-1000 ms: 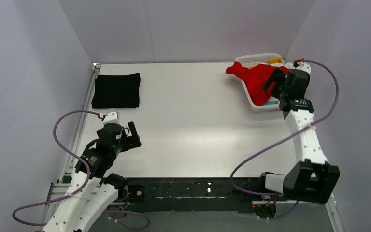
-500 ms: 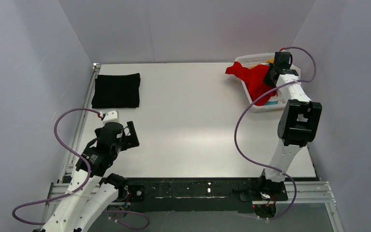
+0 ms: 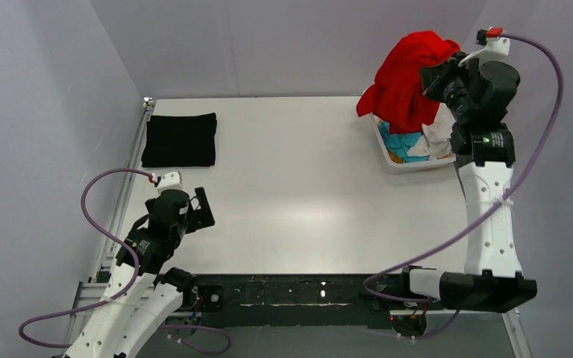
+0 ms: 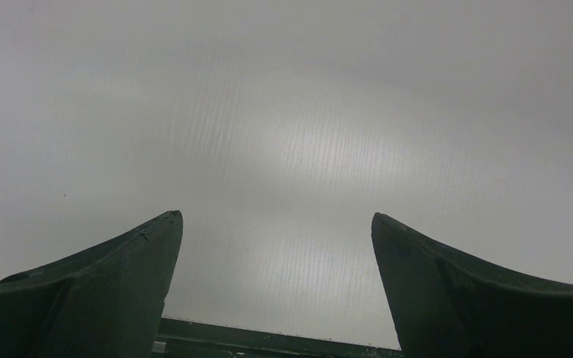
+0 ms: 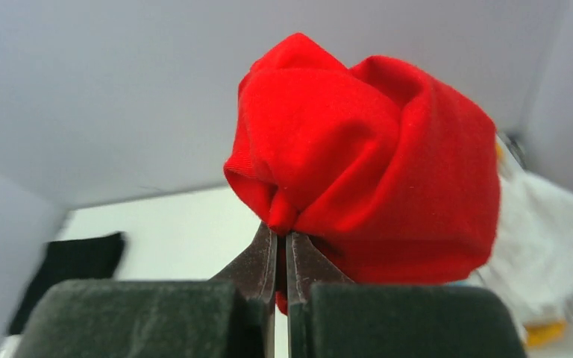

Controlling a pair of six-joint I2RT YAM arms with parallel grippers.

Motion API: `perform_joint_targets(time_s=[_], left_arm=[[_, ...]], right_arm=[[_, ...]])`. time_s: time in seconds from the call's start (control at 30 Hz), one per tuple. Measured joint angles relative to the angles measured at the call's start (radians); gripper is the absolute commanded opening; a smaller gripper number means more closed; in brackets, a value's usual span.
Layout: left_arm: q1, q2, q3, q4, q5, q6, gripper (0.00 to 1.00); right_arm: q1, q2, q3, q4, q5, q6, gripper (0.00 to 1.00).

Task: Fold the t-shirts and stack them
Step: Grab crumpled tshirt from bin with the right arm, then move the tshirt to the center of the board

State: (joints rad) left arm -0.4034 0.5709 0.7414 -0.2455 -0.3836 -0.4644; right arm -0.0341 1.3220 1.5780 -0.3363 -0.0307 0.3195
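Note:
The large red t-shirt [image 3: 405, 82] hangs bunched in the air above the white basket [image 3: 392, 161] at the back right. My right gripper [image 3: 434, 77] is raised and shut on a fold of it; in the right wrist view a pinch of the red t-shirt [image 5: 373, 156] sits between the closed tips of the right gripper [image 5: 282, 231]. A cyan t-shirt [image 3: 398, 142] and a white one [image 3: 437, 133] lie in the basket. A black folded t-shirt [image 3: 180, 139] lies flat at the back left. My left gripper [image 3: 203, 209] hovers open and empty near the front left.
The basket stands close to the right wall. The left wrist view shows only the open left gripper [image 4: 276, 220] against bare grey surface. A black rail [image 3: 298, 291] runs along the near edge between the arm bases.
My right gripper closed on the red t-shirt in the basket and lifted it well above the basket, uncovering the cyan and white shirts. The left arm has barely moved.

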Motion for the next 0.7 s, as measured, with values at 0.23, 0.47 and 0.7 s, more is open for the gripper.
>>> perform_joint_targets(time_s=[0.23,0.47,0.7], left_arm=[[0.000,-0.015,0.000,-0.002,0.000,-0.021,1.00],[0.000,-0.017,0.004,-0.028,0.002,-0.048,0.99],[0.000,0.003,0.036,-0.066,0.016,-0.080,1.00]], right_arm=[[0.148,-0.167,0.134,0.081,-0.291,0.082,0.01],[0.327,-0.177,0.150,0.109,-0.478,0.156,0.01],[0.408,-0.225,-0.163,0.176,-0.370,0.251,0.01]])
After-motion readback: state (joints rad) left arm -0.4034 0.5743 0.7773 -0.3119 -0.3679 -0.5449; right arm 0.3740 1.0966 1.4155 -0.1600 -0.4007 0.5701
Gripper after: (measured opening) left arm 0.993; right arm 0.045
